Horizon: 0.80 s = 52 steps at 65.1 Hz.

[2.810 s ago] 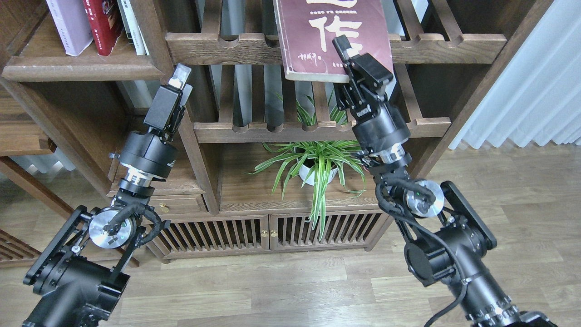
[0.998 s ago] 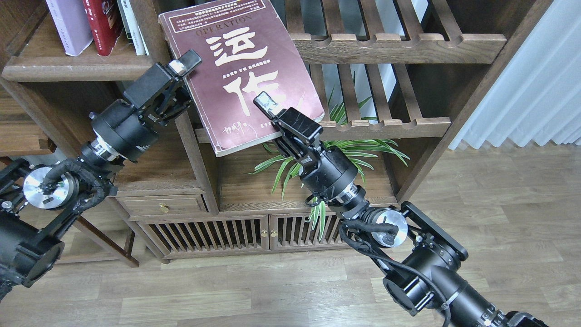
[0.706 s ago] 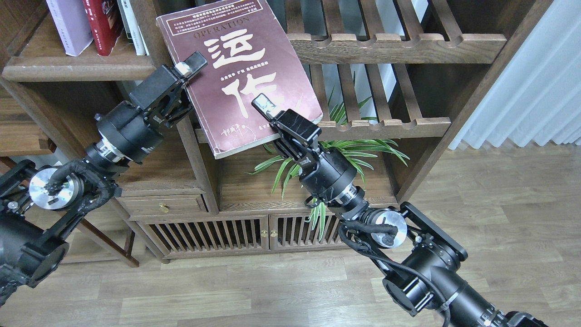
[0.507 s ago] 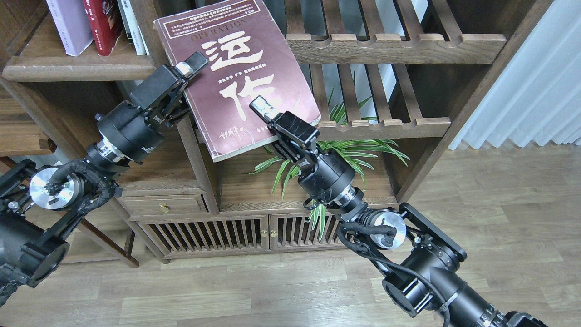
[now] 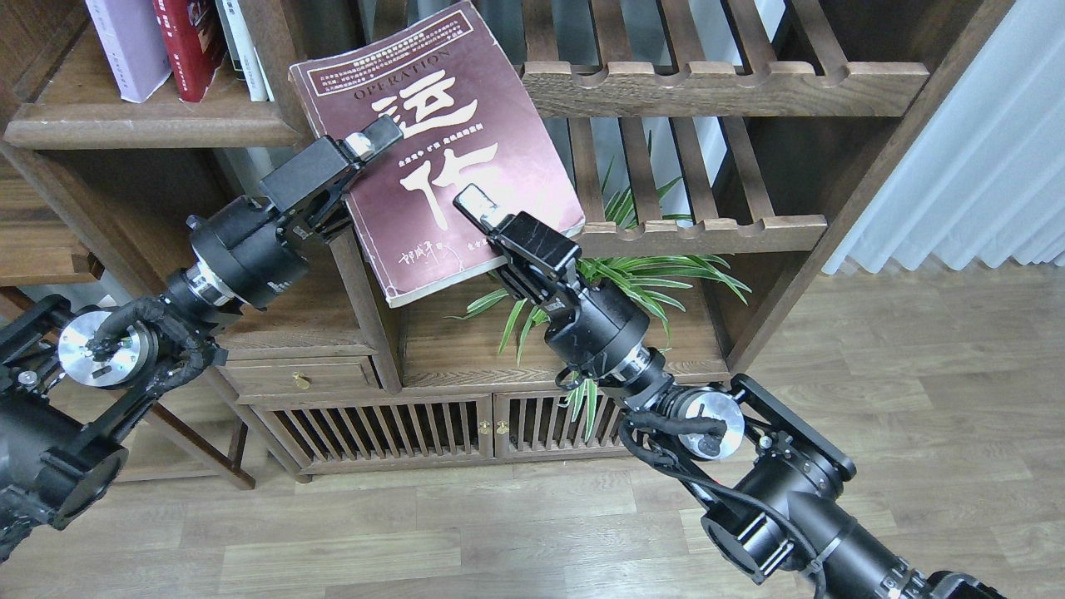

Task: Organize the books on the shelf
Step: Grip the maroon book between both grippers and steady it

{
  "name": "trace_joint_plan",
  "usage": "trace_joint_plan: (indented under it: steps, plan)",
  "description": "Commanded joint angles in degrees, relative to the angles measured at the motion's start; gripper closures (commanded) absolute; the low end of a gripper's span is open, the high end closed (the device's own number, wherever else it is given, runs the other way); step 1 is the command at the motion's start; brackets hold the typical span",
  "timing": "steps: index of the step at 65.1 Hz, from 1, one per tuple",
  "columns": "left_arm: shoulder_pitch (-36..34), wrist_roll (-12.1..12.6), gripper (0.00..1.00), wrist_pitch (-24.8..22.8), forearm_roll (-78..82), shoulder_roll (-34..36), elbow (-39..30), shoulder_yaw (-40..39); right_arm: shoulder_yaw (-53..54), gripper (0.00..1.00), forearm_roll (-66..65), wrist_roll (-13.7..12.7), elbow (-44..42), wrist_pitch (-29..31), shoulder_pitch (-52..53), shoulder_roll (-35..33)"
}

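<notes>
Two black robot arms rise from the lower corners over a wood-plank floor [image 5: 516,532] toward a dark bookcase. Low in that bookcase, behind the right arm, a spider plant [image 5: 582,291] in a white pot stands in an open bay above slatted cabinet doors [image 5: 433,433]. The right gripper [image 5: 482,212] is clamped on the lower edge of the maroon book [image 5: 449,133] — one silver-tipped finger lies on the front cover beside the big white Chinese characters, the other is hidden behind. The left gripper [image 5: 370,146] meets the same book at its left edge, one finger flat across the cover; its second finger is out of sight, so whether it is gripping or merely touching cannot be told. The book hangs tilted in the air, cover facing out, in front of the bookcase upright and the notched slatted racks [image 5: 715,79]. Farther back, upper left, the shelf [image 5: 150,129] — a solid brown plank with a rounded front edge — carries the pale lavender book [image 5: 125,46] and the red book [image 5: 191,42], leaning side by side, with thin white-spined books [image 5: 245,46] just to their right.
</notes>
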Motion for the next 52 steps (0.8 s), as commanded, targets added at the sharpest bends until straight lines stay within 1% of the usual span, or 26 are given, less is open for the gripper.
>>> trace_joint_plan:
  steps: [1,13,15,22,26,33,35,37,41,46,52]
  plan:
    - [-0.77,0.37,0.37,0.00,0.02,-0.17,-0.06,-0.05,-0.29,0.95,-0.12,-0.04,0.01,-0.01,0.02,0.03]
    - [-0.86,0.54,0.48,0.00,0.02,-0.17,-0.06,-0.05,-0.29,0.95,-0.12,-0.04,0.01,-0.01,0.10,0.03]
    - [-0.86,0.80,0.50,0.00,0.02,-0.09,-0.06,-0.05,-0.29,0.95,-0.12,-0.04,0.01,-0.01,0.10,0.03]
    - [-0.86,1.86,0.53,0.00,0.02,-0.08,-0.06,-0.05,-0.29,0.95,-0.12,-0.04,0.10,-0.01,0.10,0.03]
    - [-0.86,2.04,0.56,0.00,0.02,-0.08,-0.06,-0.05,-0.29,0.95,-0.12,-0.04,0.10,-0.01,0.10,0.03]
    - [-0.86,2.21,0.67,0.00,0.02,-0.26,-0.06,-0.23,-0.29,0.95,-0.21,-0.04,0.10,-0.01,0.10,0.03]
    - [-0.86,2.21,0.73,0.00,0.02,-0.26,-0.06,-0.40,-0.29,0.95,-0.12,-0.04,0.10,-0.01,0.10,0.03]
    - [-0.86,2.21,0.81,0.00,0.02,-0.44,-0.06,-0.49,-0.29,0.95,-0.21,-0.04,0.10,-0.01,0.10,0.03]
    - [-0.86,2.21,0.84,0.00,0.02,-0.61,-0.06,-0.49,-0.29,0.95,-0.21,-0.04,0.10,-0.01,0.10,0.03]
    - [-0.86,2.21,0.86,0.00,0.02,-0.88,-0.06,-0.58,-0.37,0.95,-1.00,-0.04,0.10,-0.01,0.02,0.03]
    - [-0.86,2.12,0.93,0.00,0.02,-0.96,-0.06,-0.58,-0.29,0.95,-1.26,-0.04,0.10,-0.01,0.02,0.03]
